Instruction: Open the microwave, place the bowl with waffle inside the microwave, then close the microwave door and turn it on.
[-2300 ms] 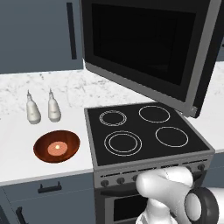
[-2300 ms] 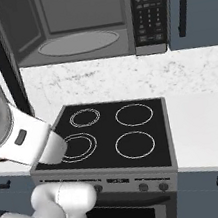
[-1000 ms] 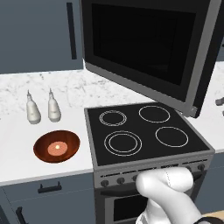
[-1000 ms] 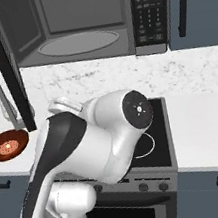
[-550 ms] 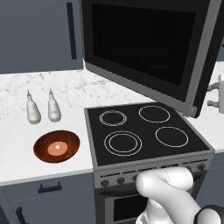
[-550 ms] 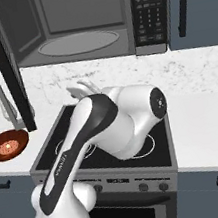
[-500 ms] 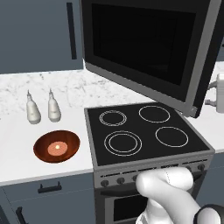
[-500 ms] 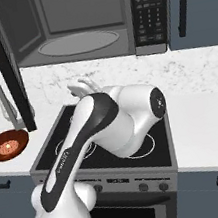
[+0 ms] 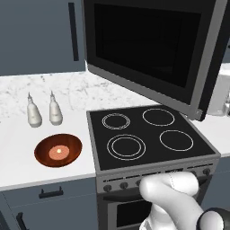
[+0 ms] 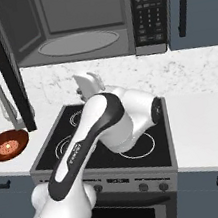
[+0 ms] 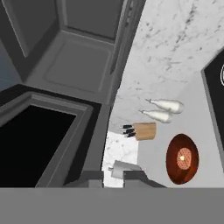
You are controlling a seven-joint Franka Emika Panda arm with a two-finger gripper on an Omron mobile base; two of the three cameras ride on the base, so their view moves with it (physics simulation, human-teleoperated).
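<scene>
Reddish-brown and glossy, the bowl (image 9: 58,150) sits on the white worktop (image 9: 15,167) near its front edge, just left of the stovetop (image 9: 148,134), with the waffle (image 9: 59,152) lying at its centre. We see two pale bottles (image 9: 42,111) standing upright behind it, towards the back edge. Above, the microwave (image 10: 86,23) stands open, its grey interior bare, and the microwave door (image 9: 148,49) is swung out over the stovetop. Our pincer (image 11: 113,176) hangs over the stovetop's rear, well apart from the bowl; we cannot tell how wide it is.
</scene>
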